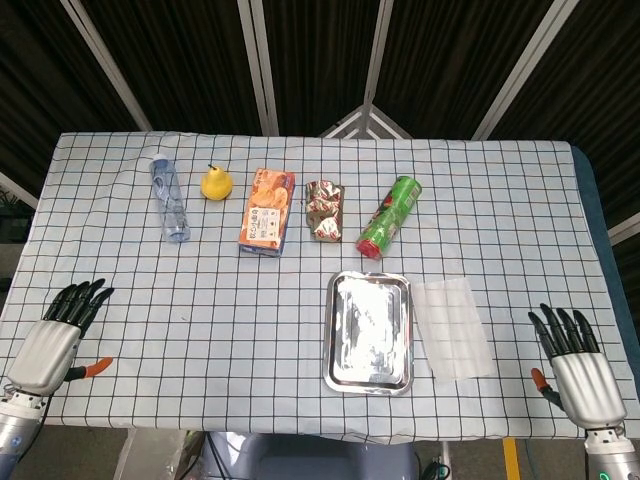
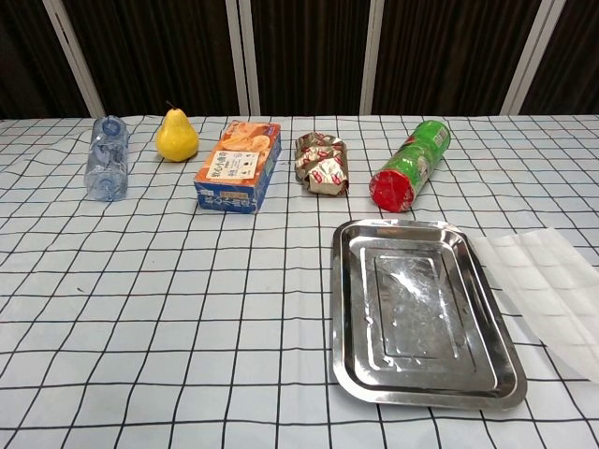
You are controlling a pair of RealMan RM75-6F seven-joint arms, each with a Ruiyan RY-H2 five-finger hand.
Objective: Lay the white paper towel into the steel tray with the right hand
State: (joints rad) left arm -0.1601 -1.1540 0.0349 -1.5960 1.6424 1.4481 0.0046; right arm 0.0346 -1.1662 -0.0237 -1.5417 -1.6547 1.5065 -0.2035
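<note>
The white paper towel (image 1: 453,327) (image 2: 550,290) lies flat on the checked cloth, just right of the steel tray (image 1: 369,330) (image 2: 419,311), which holds nothing. My right hand (image 1: 572,364) hovers at the table's front right corner, fingers spread and holding nothing, a short way right of the towel. At the front left corner my left hand (image 1: 55,335) is likewise spread and holds nothing. Neither hand shows in the chest view.
A row stands behind the tray: a clear bottle (image 1: 170,200), a yellow pear (image 1: 216,183), an orange box (image 1: 267,211), a crumpled snack packet (image 1: 323,209) and a green can (image 1: 389,216) lying on its side.
</note>
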